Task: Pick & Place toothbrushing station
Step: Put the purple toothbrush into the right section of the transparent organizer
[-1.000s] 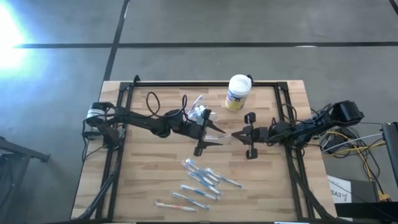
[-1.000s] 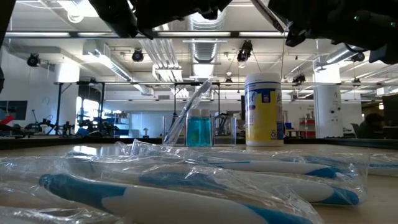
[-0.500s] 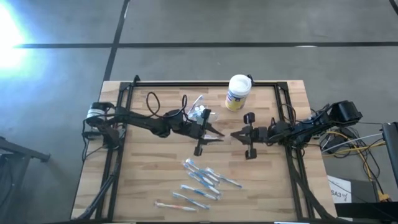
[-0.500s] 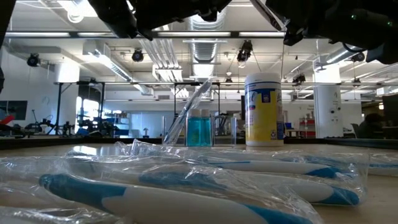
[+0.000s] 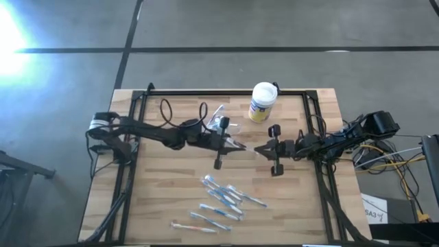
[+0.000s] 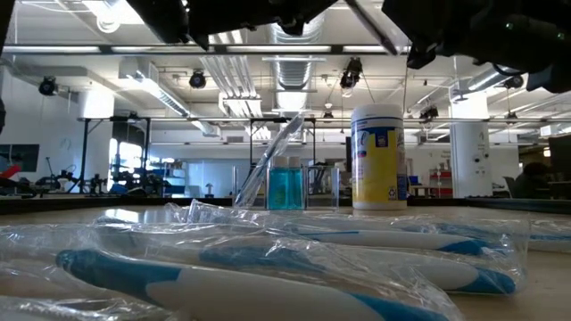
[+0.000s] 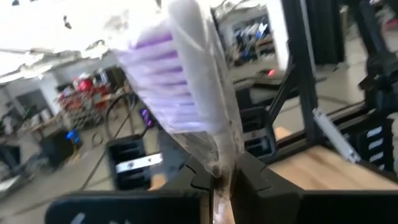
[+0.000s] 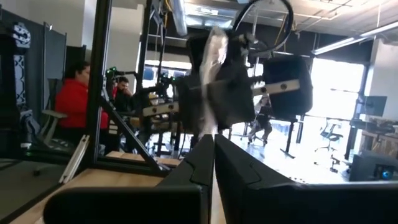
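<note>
You are mid-handover: the left gripper (image 5: pixel 235 145) and right gripper (image 5: pixel 258 149) meet tip to tip at table centre, both clamped on one wrapped toothbrush (image 7: pixel 186 81) with purple bristles. The toothbrushing station (image 5: pixel 219 123), a clear holder already carrying something, stands at about eleven o'clock from them, beside the white canister (image 5: pixel 263 101). More wrapped toothbrushes (image 5: pixel 223 201) wait at six o'clock. The canister's yellow label shows no print you can read.

Grey floor (image 5: pixel 274 27), ceiling ducts (image 6: pixel 290 89).
</note>
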Controlling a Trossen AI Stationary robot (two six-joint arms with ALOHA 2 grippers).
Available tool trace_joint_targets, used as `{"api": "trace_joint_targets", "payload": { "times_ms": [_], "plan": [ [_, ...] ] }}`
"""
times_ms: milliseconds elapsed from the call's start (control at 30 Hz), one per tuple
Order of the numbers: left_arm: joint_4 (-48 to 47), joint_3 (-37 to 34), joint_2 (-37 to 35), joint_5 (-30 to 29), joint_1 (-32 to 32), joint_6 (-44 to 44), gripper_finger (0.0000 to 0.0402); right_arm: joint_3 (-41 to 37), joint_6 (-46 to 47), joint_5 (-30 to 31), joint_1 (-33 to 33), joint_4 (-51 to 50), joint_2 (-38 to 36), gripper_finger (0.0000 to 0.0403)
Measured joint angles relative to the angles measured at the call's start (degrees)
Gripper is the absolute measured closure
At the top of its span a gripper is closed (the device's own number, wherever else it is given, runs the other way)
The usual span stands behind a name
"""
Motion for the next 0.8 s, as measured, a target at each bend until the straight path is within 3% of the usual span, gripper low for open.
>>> {"api": "trace_joint_targets", "payload": {
  "times_ms": [233,400,800],
  "plan": [
    [-17.4,-0.2,-9.6,-6.9,0.0,2.9,0.0379,-0.5,0.0,0.1,0.0,-1.3,-1.5,0.0356],
    [-23.8,-2.9,-16.7,-8.0,0.0,2.0,0.0379,-1.4,1.9,0.2,0.0,-2.7,-3.6,0.0348],
    [-24.1,-22.3,-38.1,-13.3,0.0,-5.3,0.0379,-1.5,6.0,6.2,0.0,-33.3,-22.1,0.0392]
  ]
}}
